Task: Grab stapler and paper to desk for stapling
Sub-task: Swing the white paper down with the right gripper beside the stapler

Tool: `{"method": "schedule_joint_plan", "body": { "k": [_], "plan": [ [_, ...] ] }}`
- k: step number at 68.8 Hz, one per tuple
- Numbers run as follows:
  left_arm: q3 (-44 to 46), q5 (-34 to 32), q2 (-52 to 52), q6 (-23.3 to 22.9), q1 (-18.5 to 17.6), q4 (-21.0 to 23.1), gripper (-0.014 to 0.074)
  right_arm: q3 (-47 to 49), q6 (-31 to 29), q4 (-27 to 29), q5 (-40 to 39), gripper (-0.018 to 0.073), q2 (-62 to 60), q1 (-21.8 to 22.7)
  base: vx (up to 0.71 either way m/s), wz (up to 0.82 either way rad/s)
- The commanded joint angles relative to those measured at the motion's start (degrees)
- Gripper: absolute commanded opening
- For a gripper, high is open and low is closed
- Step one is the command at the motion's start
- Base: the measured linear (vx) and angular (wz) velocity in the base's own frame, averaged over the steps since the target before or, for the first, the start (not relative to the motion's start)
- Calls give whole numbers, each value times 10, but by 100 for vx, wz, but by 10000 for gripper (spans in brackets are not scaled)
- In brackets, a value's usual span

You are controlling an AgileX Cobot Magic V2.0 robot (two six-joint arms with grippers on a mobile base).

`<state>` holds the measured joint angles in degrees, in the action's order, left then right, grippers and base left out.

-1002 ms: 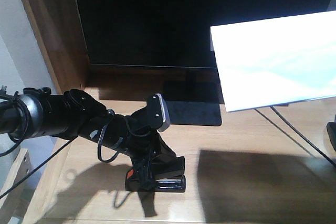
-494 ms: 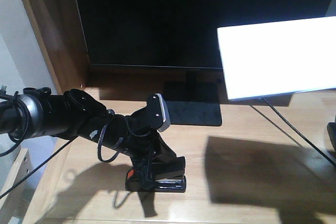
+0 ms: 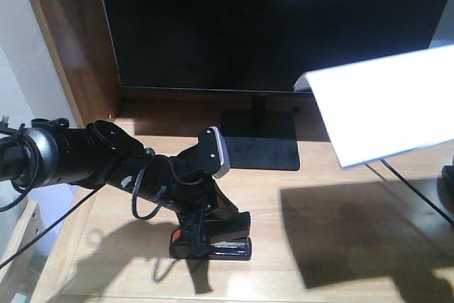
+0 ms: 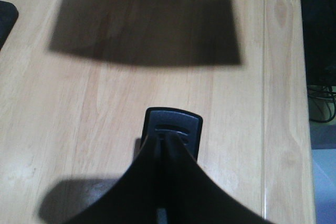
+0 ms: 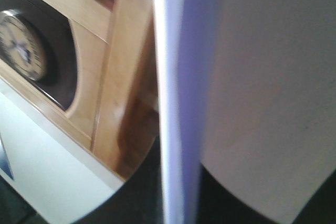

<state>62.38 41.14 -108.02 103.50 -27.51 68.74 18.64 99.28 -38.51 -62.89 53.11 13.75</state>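
The stapler (image 3: 230, 235), on the table (image 3: 269, 246) at lower centre, is clamped by the left fingers (image 4: 131, 192); the paper (image 3: 390, 108) is gripped aloft at the right edge by the right fingers (image 5: 139, 203).

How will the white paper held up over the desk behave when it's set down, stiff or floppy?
Probably floppy: edge-on in the right wrist view the paper looks very thin, so it could bend or crease. Likely very light too, so it may drift or slide on the smooth desk.
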Motion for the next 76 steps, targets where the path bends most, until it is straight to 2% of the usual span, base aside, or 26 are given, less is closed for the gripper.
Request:
{"method": "schedule_joint_plan", "body": {
  "k": [1, 5, 9, 25, 48, 64, 76],
  "plan": [
    [13, 13, 25, 1, -4, 28, -6, 18, 87, -97, -80, -2, 32, 50, 0, 0],
    [13, 13, 25, 1, -4, 28, -6, 18, 113, -149, -131, -2, 61, 80, 0, 0],
    [13, 13, 25, 1, -4, 28, -6, 20, 137, -192, -143, -2, 90, 99, 0, 0],
    [13, 13, 25, 1, -4, 28, -6, 67, 146, -368, -143, -2, 182, 106, 0, 0],
    [13, 13, 25, 1, -4, 28, -6, 84, 146, -488, -143, -2, 201, 106, 0, 0],
    [13, 13, 25, 1, -4, 28, -6, 84, 171, -580, -143, -2, 201, 106, 0, 0],
    [13, 13, 25, 1, -4, 28, -6, 84, 176, -620, -142, -2, 201, 88, 0, 0]
  ]
}}
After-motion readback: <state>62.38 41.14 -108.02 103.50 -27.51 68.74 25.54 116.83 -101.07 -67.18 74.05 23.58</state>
